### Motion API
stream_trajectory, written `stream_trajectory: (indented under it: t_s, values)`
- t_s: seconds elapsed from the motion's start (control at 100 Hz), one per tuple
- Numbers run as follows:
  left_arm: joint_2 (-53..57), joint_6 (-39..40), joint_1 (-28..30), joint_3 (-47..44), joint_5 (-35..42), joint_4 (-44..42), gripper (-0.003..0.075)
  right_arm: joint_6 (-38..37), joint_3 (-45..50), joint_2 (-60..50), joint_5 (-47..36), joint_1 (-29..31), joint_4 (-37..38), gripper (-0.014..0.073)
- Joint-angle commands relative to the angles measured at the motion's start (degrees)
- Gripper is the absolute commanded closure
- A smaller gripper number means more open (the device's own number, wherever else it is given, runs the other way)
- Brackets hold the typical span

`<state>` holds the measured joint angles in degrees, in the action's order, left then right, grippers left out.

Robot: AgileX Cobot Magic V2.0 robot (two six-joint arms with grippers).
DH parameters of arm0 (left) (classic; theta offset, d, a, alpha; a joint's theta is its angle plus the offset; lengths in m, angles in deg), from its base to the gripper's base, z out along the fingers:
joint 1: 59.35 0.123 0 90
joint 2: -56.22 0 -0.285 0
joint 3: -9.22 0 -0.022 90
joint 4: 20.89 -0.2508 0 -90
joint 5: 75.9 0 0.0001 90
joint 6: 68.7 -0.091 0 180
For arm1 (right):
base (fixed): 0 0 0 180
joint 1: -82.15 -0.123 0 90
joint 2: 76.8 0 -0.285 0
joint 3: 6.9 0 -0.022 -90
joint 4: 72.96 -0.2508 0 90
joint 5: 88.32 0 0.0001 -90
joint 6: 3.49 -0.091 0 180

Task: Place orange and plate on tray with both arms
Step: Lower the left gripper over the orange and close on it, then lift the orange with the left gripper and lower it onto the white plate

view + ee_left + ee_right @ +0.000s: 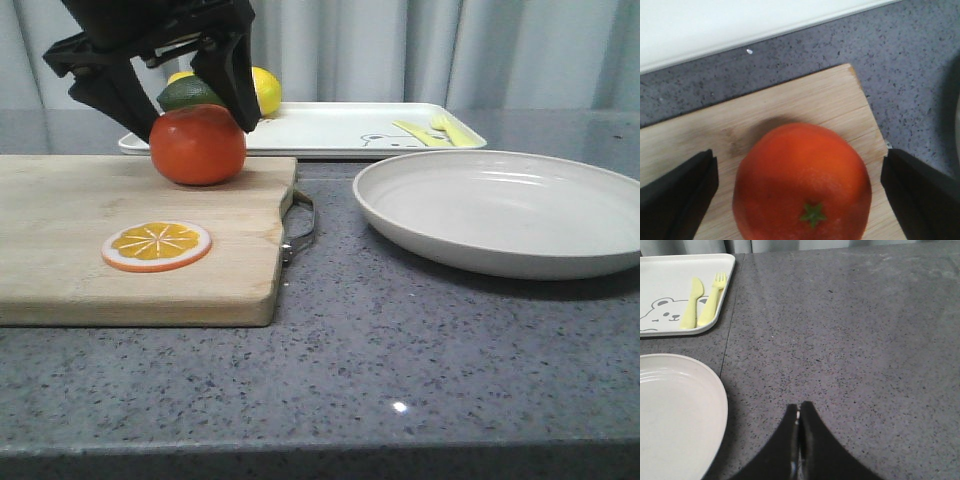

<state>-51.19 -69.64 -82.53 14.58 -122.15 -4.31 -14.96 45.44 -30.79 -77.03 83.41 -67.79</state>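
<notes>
The orange (197, 145) (802, 182) rests on the wooden cutting board (60, 235) near its far right corner, green stem up. My left gripper (190, 105) (800, 192) hangs open just over it, one black finger on each side, with gaps to the fruit. The off-white plate (500, 215) (675, 415) lies on the grey counter at the right. The white tray (330, 128) (670, 285) with a bear drawing sits behind. My right gripper (799, 410) is shut on nothing, above the counter beside the plate; it does not show in the front view.
An orange slice (156, 245) lies on the board's front half. A lemon (265, 90) and a green fruit (190, 93) sit at the tray's left end. A yellow knife (690, 305) and fork (711, 302) lie on the tray's right end.
</notes>
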Motion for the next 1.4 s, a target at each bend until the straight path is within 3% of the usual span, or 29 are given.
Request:
stream_trajectory:
  t_s: [0.0,0.23,0.41,0.61,1.05,1.39]
  values:
    - [2.28,0.00,-0.45,1.93,1.35,1.29,0.0102,0.18,-2.16,0.39,-3.94,0.00,0.46,0.0655]
    - [2.28,0.00,-0.45,1.93,1.06,1.29,0.0267,0.18,-2.16,0.39,-3.94,0.00,0.46,0.0655]
    - [2.28,0.00,-0.45,2.35,0.21,2.13,0.0353,0.18,-2.16,0.39,-3.94,0.00,0.46,0.0655]
    - [2.28,-0.13,-2.48,6.47,-1.35,2.61,0.0353,0.18,-2.16,0.39,-3.94,0.00,0.46,0.0655]
    - [-1.09,-1.37,-15.09,16.71,-1.75,2.76,0.0353,0.18,-2.16,0.39,-3.94,0.00,0.46,0.0655]
    - [-7.99,-1.37,-21.56,22.98,-1.98,3.80,0.0353,0.18,-2.16,0.39,-3.94,0.00,0.46,0.0655]
